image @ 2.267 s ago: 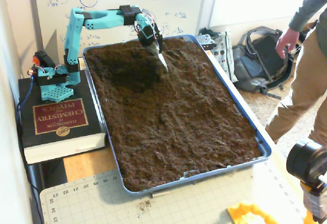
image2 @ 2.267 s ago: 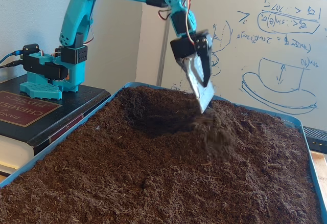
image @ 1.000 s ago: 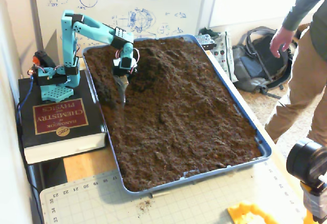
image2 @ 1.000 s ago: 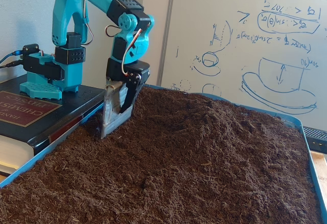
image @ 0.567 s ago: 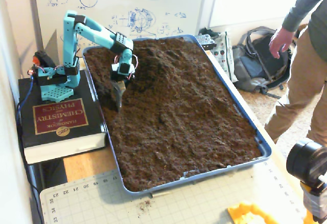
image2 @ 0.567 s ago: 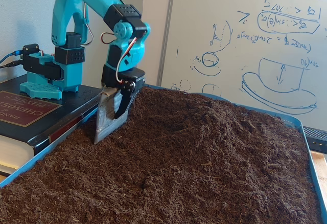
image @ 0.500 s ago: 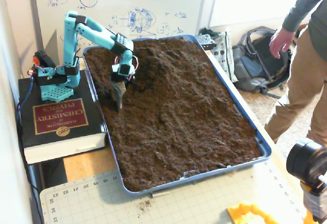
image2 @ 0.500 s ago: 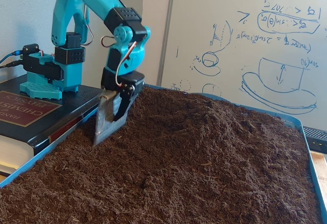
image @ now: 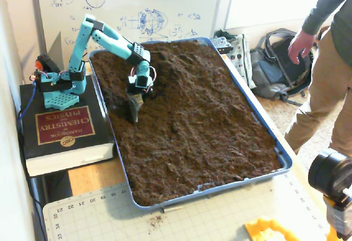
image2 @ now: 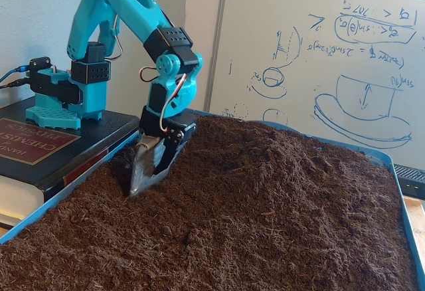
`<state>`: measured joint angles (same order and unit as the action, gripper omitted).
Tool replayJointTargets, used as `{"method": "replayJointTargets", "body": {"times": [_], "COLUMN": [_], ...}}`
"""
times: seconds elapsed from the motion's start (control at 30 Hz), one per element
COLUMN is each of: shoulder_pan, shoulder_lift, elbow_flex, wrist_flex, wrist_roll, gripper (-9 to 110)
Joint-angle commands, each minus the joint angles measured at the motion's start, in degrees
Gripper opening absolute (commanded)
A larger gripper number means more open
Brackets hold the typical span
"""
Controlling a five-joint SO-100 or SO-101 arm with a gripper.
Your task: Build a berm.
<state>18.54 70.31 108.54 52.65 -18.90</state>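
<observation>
A blue tray is filled with dark brown soil. The soil rises into a rounded mound, the berm, at the tray's far end, right of the arm in both fixed views. My turquoise arm reaches down from its base on a book. My gripper carries a flat metal blade, and the black finger lies against it, shut with nothing held. The blade tip is dug into the soil near the tray's left rim, at the foot of the mound's left slope.
The arm's base stands on a thick book left of the tray. A person stands at the right beside a backpack. A cutting mat, a yellow object and a camera lens lie in front.
The arm swung from above the far mound down to the tray's left side. Over the last half second the blade slid a little toward the tray's middle and front and sank into the soil.
</observation>
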Motion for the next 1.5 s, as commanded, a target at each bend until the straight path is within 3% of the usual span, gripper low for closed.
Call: {"method": "replayJointTargets", "body": {"times": [0.0,0.97,1.47], "shoulder_pan": [0.0,-3.3,-3.9], "shoulder_lift": [-0.1,-4.7,6.2], "elbow_flex": [-8.9,-32.6,-36.1], "wrist_flex": [-0.6,0.1,0.1], "wrist_roll": [-0.4,-0.4,0.4], "gripper": [1,1,1]}}
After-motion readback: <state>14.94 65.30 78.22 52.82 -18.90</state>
